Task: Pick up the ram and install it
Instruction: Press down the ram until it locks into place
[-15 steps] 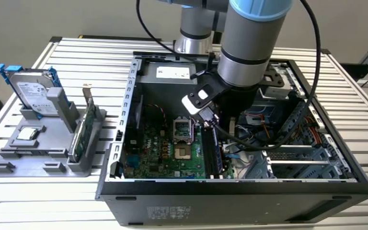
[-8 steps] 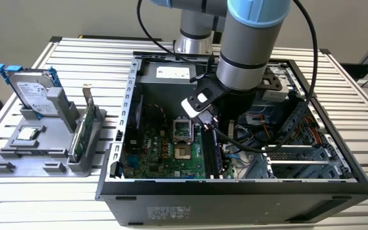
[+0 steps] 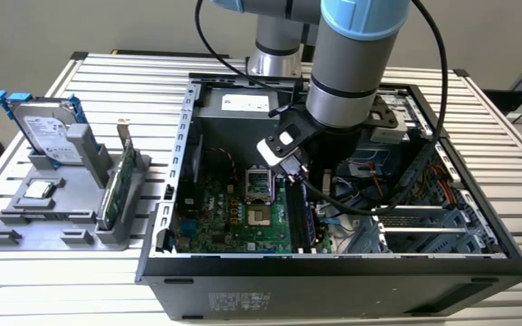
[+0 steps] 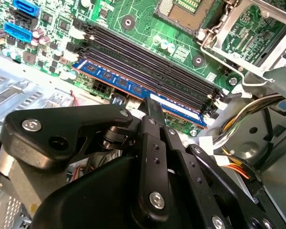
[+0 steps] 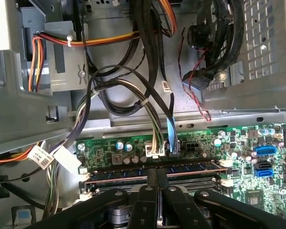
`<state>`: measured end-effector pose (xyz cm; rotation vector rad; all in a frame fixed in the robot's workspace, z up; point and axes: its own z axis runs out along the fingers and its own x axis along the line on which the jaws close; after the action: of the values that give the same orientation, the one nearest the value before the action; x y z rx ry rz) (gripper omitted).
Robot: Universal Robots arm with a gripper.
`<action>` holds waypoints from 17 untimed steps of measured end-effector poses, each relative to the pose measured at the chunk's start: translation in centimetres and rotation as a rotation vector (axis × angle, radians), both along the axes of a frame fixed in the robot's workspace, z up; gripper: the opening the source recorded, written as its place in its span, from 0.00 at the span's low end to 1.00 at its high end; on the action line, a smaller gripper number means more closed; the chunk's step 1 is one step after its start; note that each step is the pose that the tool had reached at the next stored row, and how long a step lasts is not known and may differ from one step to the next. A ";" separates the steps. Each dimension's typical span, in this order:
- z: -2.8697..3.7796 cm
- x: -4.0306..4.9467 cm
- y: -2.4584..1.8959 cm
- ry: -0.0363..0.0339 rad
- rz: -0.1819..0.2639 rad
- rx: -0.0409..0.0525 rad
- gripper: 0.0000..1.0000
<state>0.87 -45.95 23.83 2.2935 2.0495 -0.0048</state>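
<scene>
The ram (image 4: 133, 88) sits along the outermost motherboard slot (image 4: 148, 71), toward the exterior view's right of the CPU socket (image 3: 256, 185), with the gripper (image 4: 155, 107) pinched on its edge. Uneven pressure risks one end staying unseated, latches open.

In the second wrist view the hand (image 4: 155, 102) covers the middle of the ram (image 4: 115, 78). In the exterior view the hand shows below the arm (image 3: 347, 75), and the picture's edge cuts the tabletop (image 3: 107, 285).
</scene>
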 end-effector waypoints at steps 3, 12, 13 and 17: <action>0.00 0.00 0.00 0.0000 0.000 -0.0001 0.00; -0.43 0.00 0.00 0.0001 0.000 -0.0002 0.00; -0.47 0.00 0.00 0.0001 0.000 -0.0002 0.00; -0.67 0.00 0.00 0.0001 0.000 -0.0001 0.00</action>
<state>0.87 -45.95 23.16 2.2934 2.0494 -0.0050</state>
